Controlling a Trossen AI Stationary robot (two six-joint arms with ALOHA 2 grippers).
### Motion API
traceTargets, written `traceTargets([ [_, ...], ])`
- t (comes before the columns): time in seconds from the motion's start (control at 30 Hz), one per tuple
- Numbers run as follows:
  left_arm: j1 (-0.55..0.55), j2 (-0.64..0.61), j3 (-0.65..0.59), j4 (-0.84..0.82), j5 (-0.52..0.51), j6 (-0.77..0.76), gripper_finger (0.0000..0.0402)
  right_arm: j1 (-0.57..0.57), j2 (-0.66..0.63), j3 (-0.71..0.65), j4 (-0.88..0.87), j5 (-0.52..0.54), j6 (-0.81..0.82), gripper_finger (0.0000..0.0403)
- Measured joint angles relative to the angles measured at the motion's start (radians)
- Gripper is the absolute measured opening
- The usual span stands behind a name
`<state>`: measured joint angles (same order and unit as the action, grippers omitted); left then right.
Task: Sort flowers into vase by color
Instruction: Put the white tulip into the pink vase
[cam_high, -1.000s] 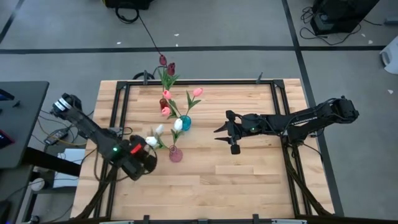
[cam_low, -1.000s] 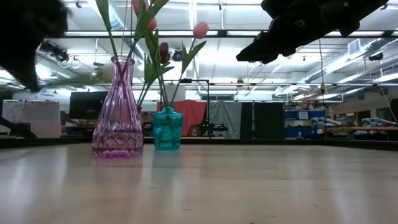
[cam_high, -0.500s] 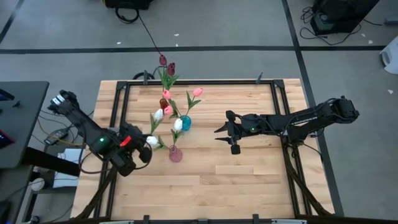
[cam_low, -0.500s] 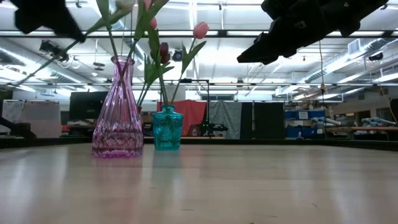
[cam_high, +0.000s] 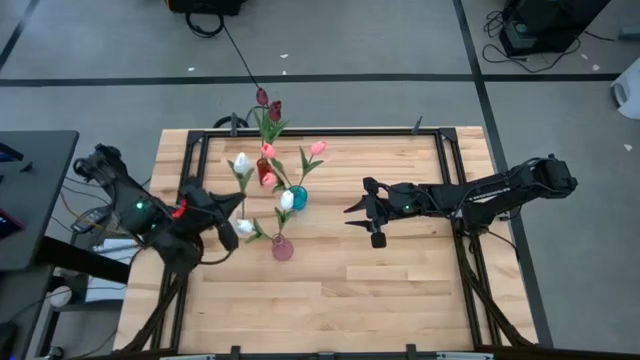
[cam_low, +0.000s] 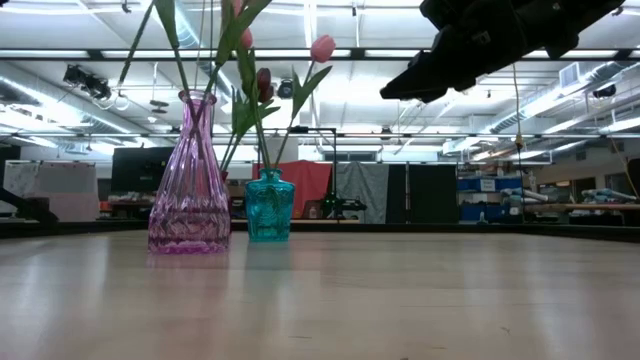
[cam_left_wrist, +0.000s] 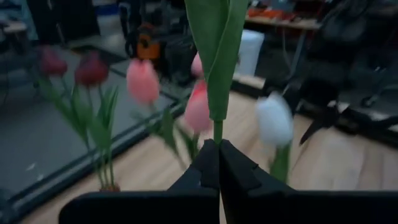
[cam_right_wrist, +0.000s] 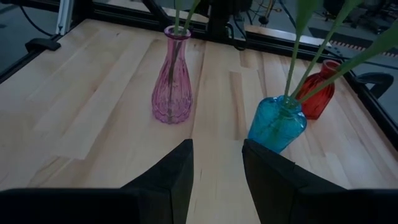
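Observation:
My left gripper (cam_high: 224, 204) hangs above the table's left part, shut on a white tulip (cam_high: 241, 161) whose head points toward the far edge. Its thin stem (cam_low: 138, 42) crosses the top left of the low view. A pink vase (cam_high: 283, 247) holds white tulips, a blue vase (cam_high: 298, 197) holds pink ones, and a red vase (cam_high: 263, 171) holds maroon ones. All three stand upright on the table. My right gripper (cam_high: 358, 212) hovers open to the right of the vases, fingers pointing at them, nothing between them. My left gripper pinches the white tulip's green stem (cam_left_wrist: 217, 132) between its two fingertips, just below the base of the long leaf (cam_left_wrist: 215, 56). The fingers lie across the stem. The tulip stands up from the fingers, lifted clear of the table; its lower end is hidden.
A black metal frame (cam_high: 320, 131) runs round the wooden table top. The near half of the table (cam_high: 380, 290) is bare wood. The blue vase (cam_right_wrist: 277, 124) and pink vase (cam_right_wrist: 171, 81) stand ahead of my right gripper's fingers.
My left gripper has risen and gone toward the table's far left, turning its wrist as it went, still shut. The white tulip has swung up with it: its head has moved from beside the pink vase toward the far edge, and it is lifted clear.

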<state>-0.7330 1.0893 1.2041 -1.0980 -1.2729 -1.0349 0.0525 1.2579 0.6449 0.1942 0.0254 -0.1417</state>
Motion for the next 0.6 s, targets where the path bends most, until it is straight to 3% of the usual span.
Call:
traceTargets([
  [0.23,0.000,0.011,0.034,0.438,-0.023,0.464,0.0000,0.000,0.000,0.000,0.015,0.000,-0.001,0.0150],
  [0.37,0.018,0.051,0.034,0.633,-0.005,0.637,0.0000,0.000,0.000,0.000,0.020,0.000,-0.003,0.0150],
  [0.6,0.145,0.132,0.034,0.779,0.218,0.751,0.0000,0.000,0.000,0.000,0.061,-0.009,-0.010,0.0150],
])
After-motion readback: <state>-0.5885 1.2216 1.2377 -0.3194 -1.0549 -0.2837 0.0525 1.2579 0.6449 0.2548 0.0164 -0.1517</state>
